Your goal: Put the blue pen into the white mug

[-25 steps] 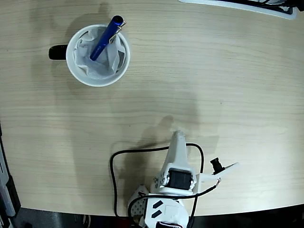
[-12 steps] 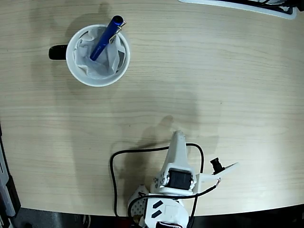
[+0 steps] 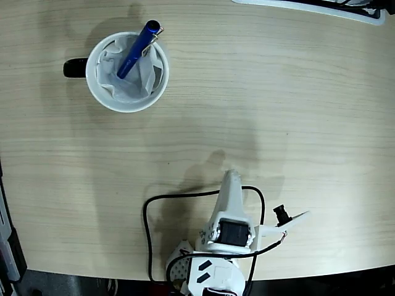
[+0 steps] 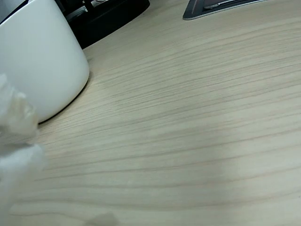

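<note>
A white mug (image 3: 127,72) stands on a pale wood-grain table (image 3: 278,105), seen from overhead in the fixed view, its black handle (image 3: 74,68) pointing left. Inside the mug lies crumpled white tissue paper (image 3: 117,77), and the blue pen (image 3: 138,49) rests in it at a slant, its lower end buried in the tissue near the mug's centre and its upper end, with the silver clip (image 3: 154,38), leaning over the mug's upper-right rim.

Well away from the mug, toward the lower right, the white robot arm (image 3: 229,213) sits folded at the table's near edge, a black cable (image 3: 148,222) looping beside it to the left. The gripper (image 3: 231,179) points up the table toward the mug and holds nothing; whether its fingers are apart or together cannot be told from either view.

In the wrist view the mug (image 4: 40,59) fills the upper left, its smooth white wall meeting the table (image 4: 188,122), with a blurred white shape at the left edge below it. A flat dark-edged object (image 4: 221,7) lies beyond the mug to the right, at the table's far side.

No brand, label or legible writing shows on the mug, pen or arm.
</note>
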